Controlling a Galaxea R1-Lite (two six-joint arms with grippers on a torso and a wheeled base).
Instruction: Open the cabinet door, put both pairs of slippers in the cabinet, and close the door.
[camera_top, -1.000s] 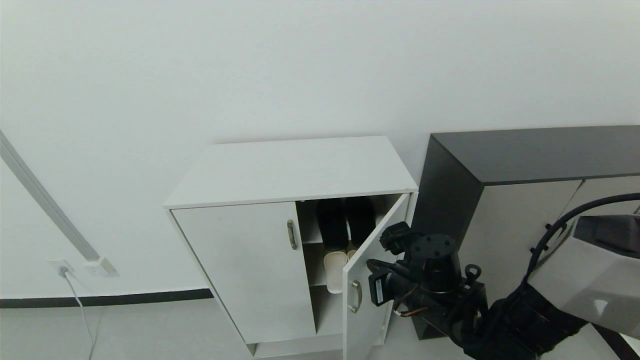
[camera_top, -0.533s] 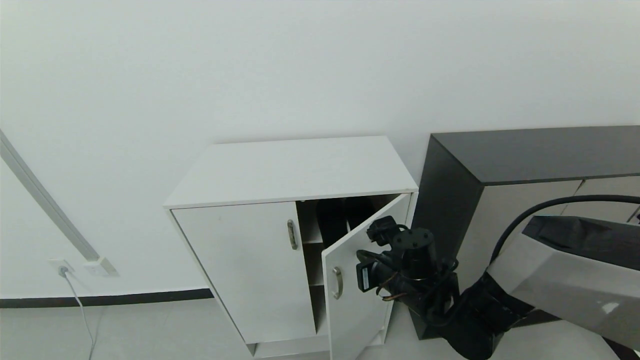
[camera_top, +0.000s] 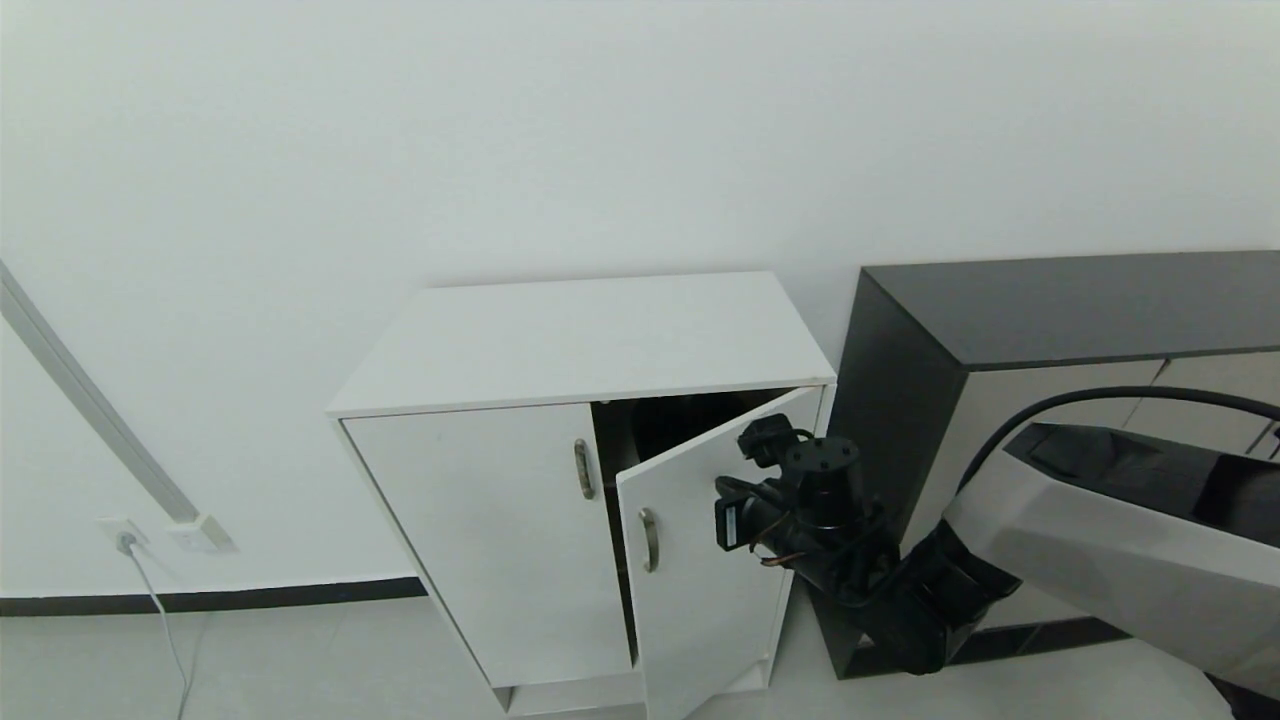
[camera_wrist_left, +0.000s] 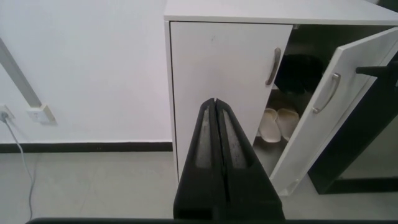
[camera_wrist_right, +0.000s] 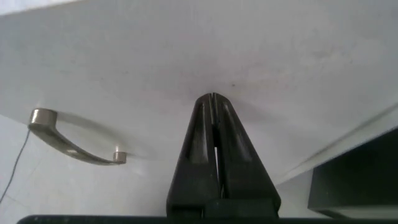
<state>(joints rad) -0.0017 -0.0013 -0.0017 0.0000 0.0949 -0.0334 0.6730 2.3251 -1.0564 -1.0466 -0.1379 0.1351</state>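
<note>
The white cabinet (camera_top: 590, 340) stands against the wall with its left door (camera_top: 480, 530) shut. Its right door (camera_top: 700, 560) hangs partly open. My right gripper (camera_wrist_right: 213, 98) is shut, its tips pressed on the door's outer face next to the metal handle (camera_wrist_right: 74, 146). The right wrist (camera_top: 815, 490) sits at the door's hinge side. Inside the cabinet, a black pair of slippers (camera_wrist_left: 305, 71) lies on the upper shelf and a beige pair (camera_wrist_left: 278, 123) on the shelf below. My left gripper (camera_wrist_left: 215, 102) is shut on nothing, held back from the left door.
A dark grey cabinet (camera_top: 1050, 310) stands right beside the white one. A wall socket with a cable (camera_top: 125, 540) and a slanted conduit (camera_top: 90, 400) are on the wall to the left. Pale floor (camera_top: 250, 660) lies open before the cabinet.
The right door has swung from wide open to a narrow gap, with my right arm moving left along with it. The slippers are now mostly hidden in the head view.
</note>
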